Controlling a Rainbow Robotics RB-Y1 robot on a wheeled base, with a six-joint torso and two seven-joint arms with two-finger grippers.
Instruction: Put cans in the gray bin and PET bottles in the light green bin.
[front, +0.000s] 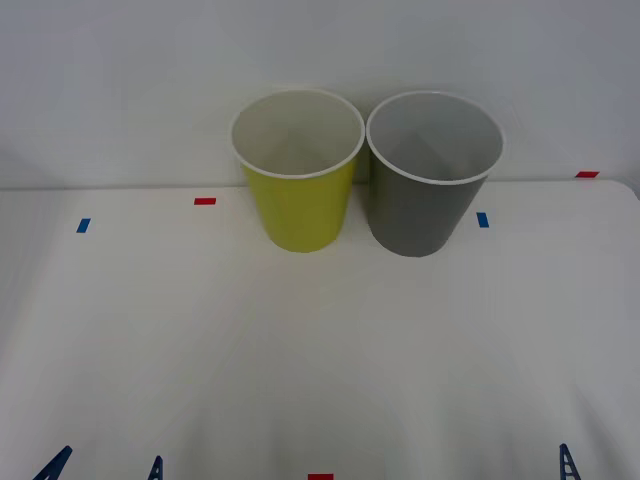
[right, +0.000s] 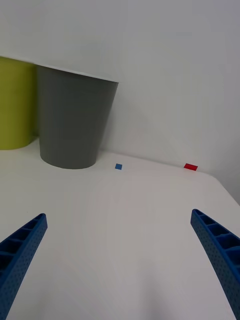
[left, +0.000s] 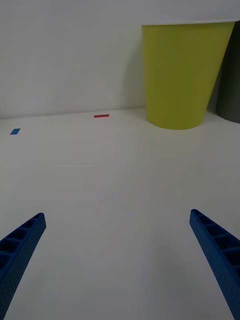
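The light green bin (front: 300, 205) and the gray bin (front: 425, 205) stand upright side by side at the back of the white table, green on the left, their rims almost touching. The cans and PET bottles are out of view. My left gripper (left: 117, 215) is open over the near left of the table, facing the light green bin (left: 182, 75). At the near right, my right gripper (right: 118, 216) is open and faces the gray bin (right: 72, 120). Nothing lies between either pair of fingers. Their blue fingertips (front: 155, 468) poke in at the front edge.
Small tape marks lie on the white table (front: 320, 350): blue (front: 83, 225) and red (front: 205, 201) at the left, blue (front: 483, 219) and red (front: 587, 174) at the right, red (front: 320, 477) at the front edge. A pale wall rises behind the bins.
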